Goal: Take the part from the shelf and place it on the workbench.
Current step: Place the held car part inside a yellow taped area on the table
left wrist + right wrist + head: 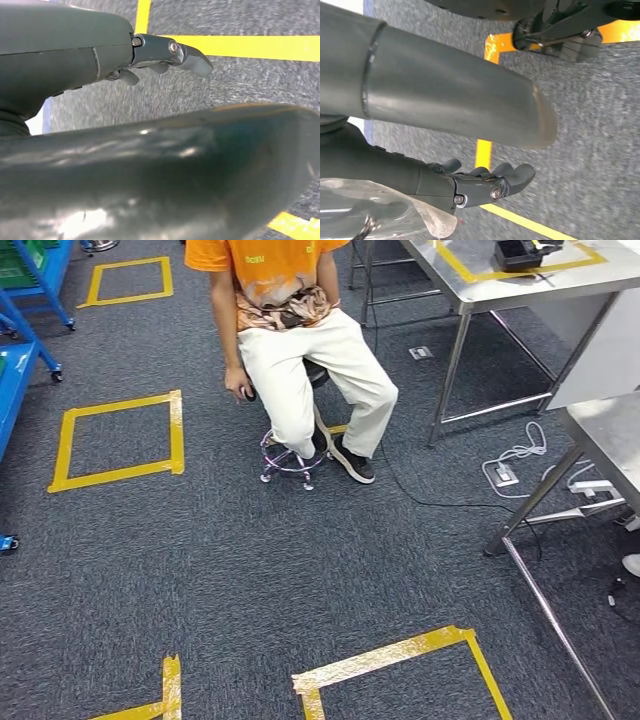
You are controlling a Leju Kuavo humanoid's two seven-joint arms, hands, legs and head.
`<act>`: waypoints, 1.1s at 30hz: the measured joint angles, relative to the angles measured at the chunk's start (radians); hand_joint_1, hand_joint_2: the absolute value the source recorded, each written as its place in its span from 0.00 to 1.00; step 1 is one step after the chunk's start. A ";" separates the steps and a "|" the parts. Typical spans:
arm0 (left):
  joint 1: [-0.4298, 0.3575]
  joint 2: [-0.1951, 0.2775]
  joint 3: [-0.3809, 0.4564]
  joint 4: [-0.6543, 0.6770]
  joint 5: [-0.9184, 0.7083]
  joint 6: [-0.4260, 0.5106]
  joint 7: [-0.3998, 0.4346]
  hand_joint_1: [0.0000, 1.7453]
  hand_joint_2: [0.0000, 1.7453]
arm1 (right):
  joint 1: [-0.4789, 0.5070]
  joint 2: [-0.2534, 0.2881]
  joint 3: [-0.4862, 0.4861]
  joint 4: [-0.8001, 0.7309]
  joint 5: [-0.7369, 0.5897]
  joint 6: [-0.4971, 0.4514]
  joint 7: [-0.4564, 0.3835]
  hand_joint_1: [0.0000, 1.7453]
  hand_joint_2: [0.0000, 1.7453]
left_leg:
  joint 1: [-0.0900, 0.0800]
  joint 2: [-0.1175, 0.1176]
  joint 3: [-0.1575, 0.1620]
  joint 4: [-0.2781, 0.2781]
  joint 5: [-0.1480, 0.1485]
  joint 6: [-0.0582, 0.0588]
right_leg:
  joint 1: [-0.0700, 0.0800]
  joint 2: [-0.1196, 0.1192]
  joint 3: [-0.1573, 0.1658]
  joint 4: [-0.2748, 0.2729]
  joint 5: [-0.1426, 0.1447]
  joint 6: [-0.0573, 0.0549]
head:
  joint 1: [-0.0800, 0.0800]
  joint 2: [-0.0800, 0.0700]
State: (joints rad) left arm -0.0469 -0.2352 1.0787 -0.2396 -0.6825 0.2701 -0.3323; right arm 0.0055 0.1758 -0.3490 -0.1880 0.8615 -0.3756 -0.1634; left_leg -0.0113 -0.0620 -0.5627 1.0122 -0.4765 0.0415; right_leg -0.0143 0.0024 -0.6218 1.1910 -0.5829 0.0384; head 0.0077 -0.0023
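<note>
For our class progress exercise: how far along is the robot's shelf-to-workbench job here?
Done, apparently: nothing yet; a clear bag lies against the right hand, grip unclear. In hand: hands hang over carpet, left hand empty. Left: reaching the shelf, taking the part, carrying it to the workbench and setting it down.

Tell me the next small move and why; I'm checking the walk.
Probably turn left toward the blue shelves: they stand off to the left, a seated person is straight ahead, and neither hand clearly holds the part yet.

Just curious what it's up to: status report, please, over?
Left hand open, empty. Clear bag by right hand, grip unclear. Seated person ahead, steel table right.
</note>
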 joint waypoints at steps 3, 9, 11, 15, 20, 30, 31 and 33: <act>0.000 0.000 0.000 0.000 0.000 0.000 0.000 0.00 0.00 | 0.000 0.000 0.000 0.000 0.000 0.000 0.000 0.00 0.00 | 0.000 -0.006 0.001 0.001 -0.001 -0.001 | -0.001 0.002 0.013 -0.034 0.021 0.000 | 0.000 0.000; 0.002 0.000 0.005 0.000 -0.004 0.003 0.000 0.00 0.00 | -0.002 -0.003 0.000 0.000 -0.004 0.004 -0.007 0.00 0.00 | 0.003 -0.030 -0.014 0.030 -0.018 -0.025 | -0.005 0.033 0.072 -0.161 0.059 -0.019 | -0.002 0.000; 0.003 0.000 0.007 0.000 -0.008 0.007 0.001 0.00 0.00 | -0.002 -0.003 -0.001 0.000 -0.002 0.006 -0.011 0.00 0.00 | 0.006 0.002 -0.062 0.123 -0.067 -0.045 | -0.003 0.006 0.085 -0.170 0.054 -0.040 | -0.009 0.000; 0.001 0.001 0.007 0.000 -0.011 0.008 0.002 0.00 0.00 | 0.001 -0.004 -0.001 0.000 0.002 0.011 -0.009 0.00 0.00 | 0.009 0.050 -0.138 0.279 -0.111 -0.050 | 0.004 -0.050 0.090 -0.170 0.046 -0.048 | -0.012 0.000; -0.002 0.002 0.007 0.000 -0.018 0.012 0.003 0.00 0.00 | 0.000 -0.004 -0.001 0.000 0.006 0.018 -0.007 0.00 0.00 | -0.018 0.143 -0.011 0.022 -0.006 -0.019 | 0.011 -0.103 0.105 -0.170 0.032 -0.037 | -0.012 0.000; -0.004 0.001 0.007 0.000 -0.019 0.015 0.003 0.00 0.00 | 0.002 -0.002 -0.001 0.001 0.009 0.027 -0.006 0.00 0.00 | -0.007 0.031 0.002 -0.012 0.008 0.008 | 0.001 -0.005 -0.035 0.105 -0.083 0.002 | -0.002 0.000; -0.004 0.001 0.007 0.000 -0.019 0.015 0.004 0.00 0.00 | 0.003 -0.002 -0.001 0.001 0.010 0.028 -0.006 0.00 0.00 | -0.005 0.017 0.003 -0.010 0.006 0.006 | -0.002 -0.002 -0.028 0.075 -0.052 0.005 | -0.002 0.000; -0.003 0.001 0.007 0.000 -0.019 0.015 0.006 0.00 0.00 | 0.003 -0.002 -0.001 0.001 0.011 0.029 -0.006 0.00 0.00 | 0.000 -0.011 0.004 -0.002 0.001 -0.003 | -0.011 0.029 0.024 -0.055 0.025 0.012 | -0.001 0.000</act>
State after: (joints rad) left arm -0.0499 -0.2340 1.0860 -0.2396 -0.7016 0.2847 -0.3265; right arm 0.0082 0.1733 -0.3497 -0.1867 0.8727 -0.3466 -0.1690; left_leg -0.0118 -0.0725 -0.5585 1.0105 -0.4757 0.0388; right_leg -0.0256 0.0312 -0.5974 1.1363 -0.5584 0.0509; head 0.0066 -0.0023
